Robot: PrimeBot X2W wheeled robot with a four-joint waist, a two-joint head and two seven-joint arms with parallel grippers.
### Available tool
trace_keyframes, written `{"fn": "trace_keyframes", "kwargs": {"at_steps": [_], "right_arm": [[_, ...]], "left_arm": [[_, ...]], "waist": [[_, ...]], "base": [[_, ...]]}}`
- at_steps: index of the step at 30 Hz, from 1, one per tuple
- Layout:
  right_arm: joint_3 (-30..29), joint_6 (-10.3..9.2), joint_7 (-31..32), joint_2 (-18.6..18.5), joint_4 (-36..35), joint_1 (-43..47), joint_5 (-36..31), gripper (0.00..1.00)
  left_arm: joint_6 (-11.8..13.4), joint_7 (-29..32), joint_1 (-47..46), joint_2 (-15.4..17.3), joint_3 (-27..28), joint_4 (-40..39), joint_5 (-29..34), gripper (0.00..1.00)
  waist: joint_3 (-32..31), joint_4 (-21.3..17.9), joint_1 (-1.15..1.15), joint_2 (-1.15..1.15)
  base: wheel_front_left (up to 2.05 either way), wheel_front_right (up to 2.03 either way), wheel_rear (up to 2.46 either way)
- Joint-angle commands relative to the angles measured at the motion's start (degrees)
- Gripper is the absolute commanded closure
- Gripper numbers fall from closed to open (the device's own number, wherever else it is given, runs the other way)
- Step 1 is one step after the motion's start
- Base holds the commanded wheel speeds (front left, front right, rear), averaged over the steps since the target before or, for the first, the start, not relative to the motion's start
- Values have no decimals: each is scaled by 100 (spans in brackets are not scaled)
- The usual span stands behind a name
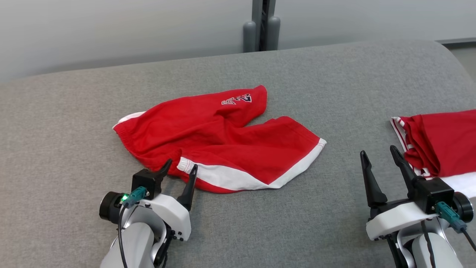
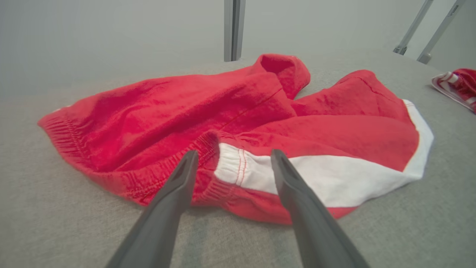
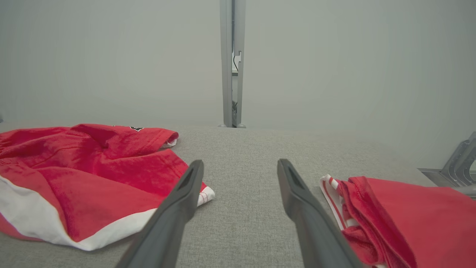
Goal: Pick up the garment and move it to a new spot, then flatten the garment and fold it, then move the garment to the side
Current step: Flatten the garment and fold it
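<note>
The garment [image 1: 219,137] is a pair of red shorts with white side panels, lying crumpled in the middle of the grey padded table [image 1: 238,230]. It also fills the left wrist view, garment [image 2: 230,126], and lies at the left of the right wrist view, garment [image 3: 81,178]. My left gripper [image 1: 180,167] is open at the shorts' near edge, its fingertips on either side of the waistband corner by the white stripe [image 2: 245,169]. My right gripper [image 1: 379,153] is open above bare table, to the right of the shorts, holding nothing.
A second red garment with white stripes [image 1: 438,143] lies folded at the table's right edge, just right of my right gripper, and appears again as second garment [image 3: 390,216]. A grey post [image 1: 262,24] stands behind the table against a pale wall.
</note>
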Motion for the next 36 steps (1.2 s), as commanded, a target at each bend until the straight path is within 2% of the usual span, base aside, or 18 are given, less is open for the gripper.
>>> {"fn": "trace_keyframes", "kwargs": {"at_steps": [1, 9, 15, 16, 17, 18, 19, 28, 36], "right_arm": [[-19, -2, -31, -12, -13, -71, 21, 0], [-62, -2, -31, 23, 7, -86, 12, 0], [-134, -2, -31, 40, 37, -42, -10, 0], [-142, -2, -31, 43, 50, -41, -16, 0], [-149, -2, -31, 45, 64, -41, -19, 0], [-150, -2, -31, 47, 78, -45, -23, 0], [-154, -2, -31, 48, 89, -49, -27, 0], [-211, -2, -31, 53, 295, -68, -72, 0], [-266, -2, -31, 43, 1219, -455, 291, 0]], "left_arm": [[26, -11, -150, 30, 6, 110, -39, 0], [36, -22, -519, 28, -83, 737, -112, 0], [-31, -31, -574, 28, -195, 872, -215, 0], [-46, -32, -566, 28, -223, 870, -246, 20], [-63, -34, -561, 30, -255, 872, -264, 59], [-85, -35, -559, 30, -290, 870, -280, 83], [-87, -36, -559, 29, -323, 858, -306, 100], [-104, -40, -415, 31, -515, 503, -477, 100], [-83, -36, -59, 31, -607, -204, -428, 100]], "waist": [[69, -67, 0, 0], [127, -140, 0, 0], [102, -99, 0, 0], [98, -86, 0, 0], [93, -70, 0, 0], [88, -56, 0, 0], [83, -40, 0, 0], [9, 180, 0, 0], [-46, 622, 0, 0]], "base": [[0, 0, 0], [0, 0, 0], [0, 0, 0], [0, 0, 0], [0, 0, 0], [0, 0, 0], [0, 0, 0], [0, 0, 0], [0, 0, 0]]}}
